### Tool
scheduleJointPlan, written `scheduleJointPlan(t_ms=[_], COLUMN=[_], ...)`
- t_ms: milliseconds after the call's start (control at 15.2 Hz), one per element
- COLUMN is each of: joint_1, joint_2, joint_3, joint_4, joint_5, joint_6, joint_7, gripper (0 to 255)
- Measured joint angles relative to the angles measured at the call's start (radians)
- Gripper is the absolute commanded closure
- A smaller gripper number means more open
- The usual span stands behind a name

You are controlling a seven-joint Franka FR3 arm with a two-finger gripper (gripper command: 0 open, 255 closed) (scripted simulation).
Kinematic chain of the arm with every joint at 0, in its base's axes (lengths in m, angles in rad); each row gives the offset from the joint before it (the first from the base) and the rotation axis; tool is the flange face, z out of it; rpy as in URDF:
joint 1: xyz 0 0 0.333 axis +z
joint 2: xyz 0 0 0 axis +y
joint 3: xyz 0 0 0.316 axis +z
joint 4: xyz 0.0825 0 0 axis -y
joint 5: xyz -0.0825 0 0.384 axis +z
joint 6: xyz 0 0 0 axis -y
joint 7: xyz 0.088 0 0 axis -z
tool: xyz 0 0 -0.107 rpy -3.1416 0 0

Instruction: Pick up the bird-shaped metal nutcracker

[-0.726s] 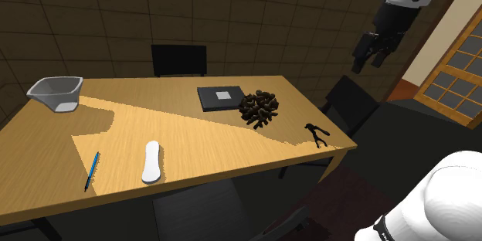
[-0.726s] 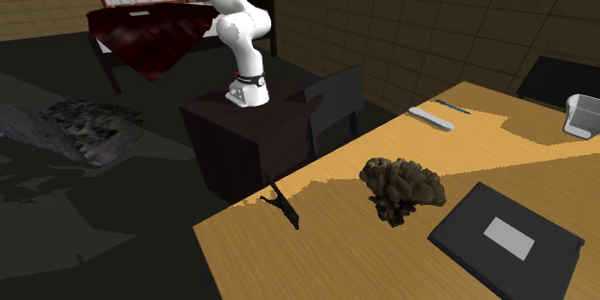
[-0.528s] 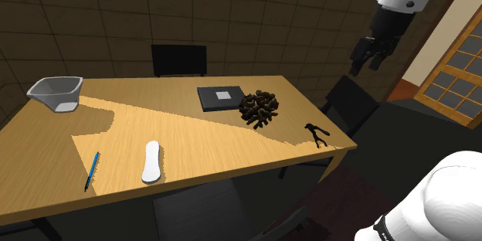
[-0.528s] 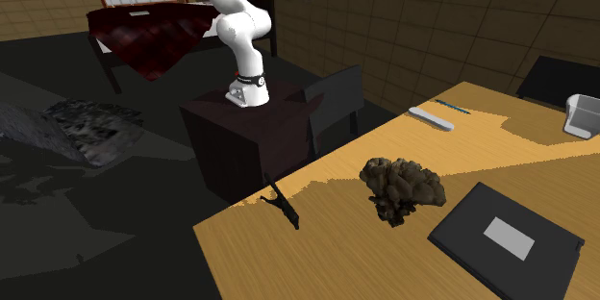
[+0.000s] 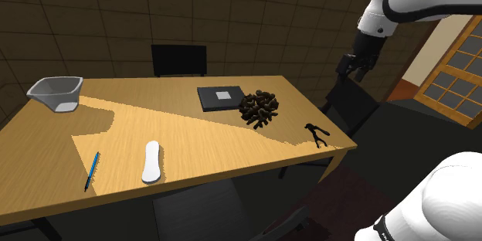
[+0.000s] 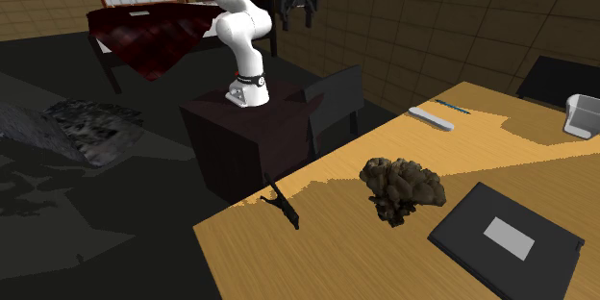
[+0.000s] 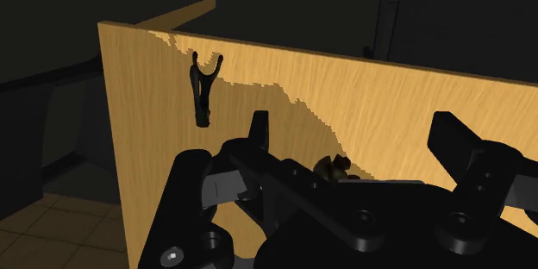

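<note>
The slim black Y-shaped nutcracker point(image 5: 315, 134) lies flat near the corner of the light wooden table point(image 5: 193, 135), close to the edge at the shoulder view's right, apart from a dark brown lumpy pile point(image 5: 259, 108). The all-black two-finger gripper point(image 5: 347, 68) hangs high up, well apart from the nutcracker, its fingers point(image 7: 257, 129) spread wide around nothing.

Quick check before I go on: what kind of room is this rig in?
Likely a room in a home, perhaps a bedroom-study: a wooden table with dark chairs at it, and a bed with a dark red cover past the stand.
</note>
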State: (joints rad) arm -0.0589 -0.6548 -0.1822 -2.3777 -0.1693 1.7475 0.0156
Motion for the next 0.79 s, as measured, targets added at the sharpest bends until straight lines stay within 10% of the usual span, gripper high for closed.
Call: scheduleJointPlan(t_ms=[792], joint_1=[-0.028], joint_2=[0.351], joint_3=[-0.197], joint_4=[0.004], joint_5=[0.033], joint_6=[0.305], joint_7=[-0.140], gripper=[0])
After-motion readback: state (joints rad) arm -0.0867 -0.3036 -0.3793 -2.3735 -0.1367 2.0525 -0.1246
